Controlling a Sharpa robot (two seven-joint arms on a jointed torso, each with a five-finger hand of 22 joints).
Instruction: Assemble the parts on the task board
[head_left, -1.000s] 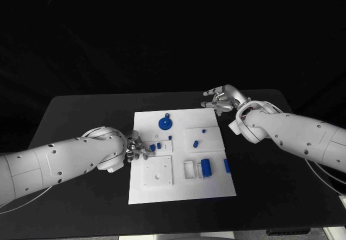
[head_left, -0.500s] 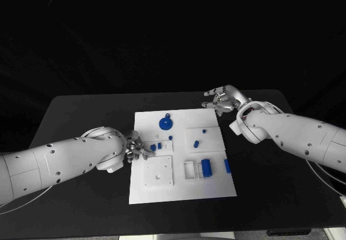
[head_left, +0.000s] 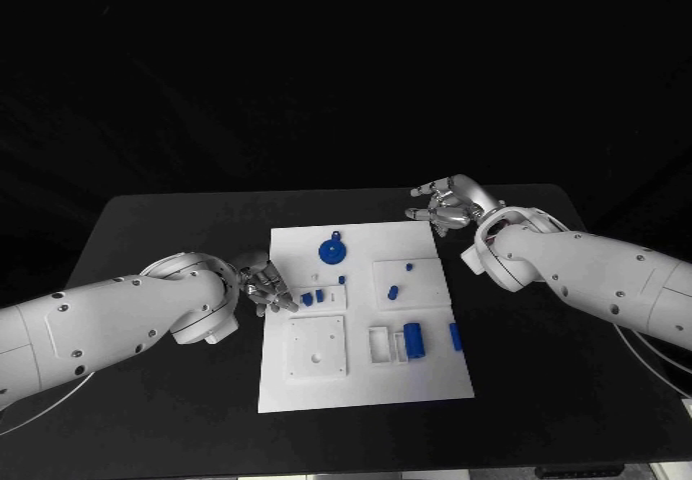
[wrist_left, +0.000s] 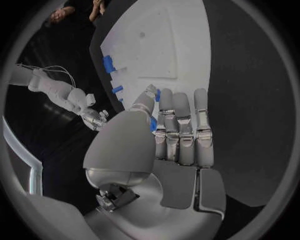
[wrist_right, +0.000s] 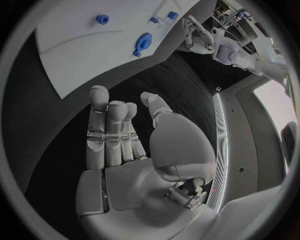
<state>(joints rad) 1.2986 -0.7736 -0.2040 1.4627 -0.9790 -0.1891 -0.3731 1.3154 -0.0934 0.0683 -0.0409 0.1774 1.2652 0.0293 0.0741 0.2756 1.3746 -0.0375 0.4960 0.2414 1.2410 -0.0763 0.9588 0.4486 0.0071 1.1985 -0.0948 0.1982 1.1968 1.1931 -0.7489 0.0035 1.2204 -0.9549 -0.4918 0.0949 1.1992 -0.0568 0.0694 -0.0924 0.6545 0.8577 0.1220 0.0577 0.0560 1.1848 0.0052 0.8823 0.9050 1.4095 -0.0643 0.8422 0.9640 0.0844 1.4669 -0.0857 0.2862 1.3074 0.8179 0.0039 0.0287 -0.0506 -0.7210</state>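
I have the left hand (head_left: 264, 285) at the task board (head_left: 361, 380)'s left edge, fingers (wrist_left: 167, 112) reaching over toward the small blue parts (head_left: 309, 296) that stand just inside that edge. In the left wrist view a blue piece (wrist_left: 153, 123) shows between the thumb and the neighbouring fingers, but I judge the hand is not pinching that part, though the thumb covers most of it and I cannot be certain. That position makes sense: those pegs sit beside a small white block, and the hand comes in from the left side so its arm stays off the board.

The right hand (head_left: 447, 203) hovers over the bench (head_left: 173, 220) just past the board's far right corner, fingers (wrist_right: 109, 127) loosely curled and apart with nothing in them. I read this as parked clear, leaving the board unobstructed.

On the board, the round blue disc (head_left: 332, 246) lies near the far left corner; a short peg (head_left: 392, 291) stands in the raised plate right of the left hand's pegs; a larger blue block (head_left: 414, 336) and a slim bar (head_left: 453, 334) sit toward the near right. Most parts look unseated, so I judge the assembly early.
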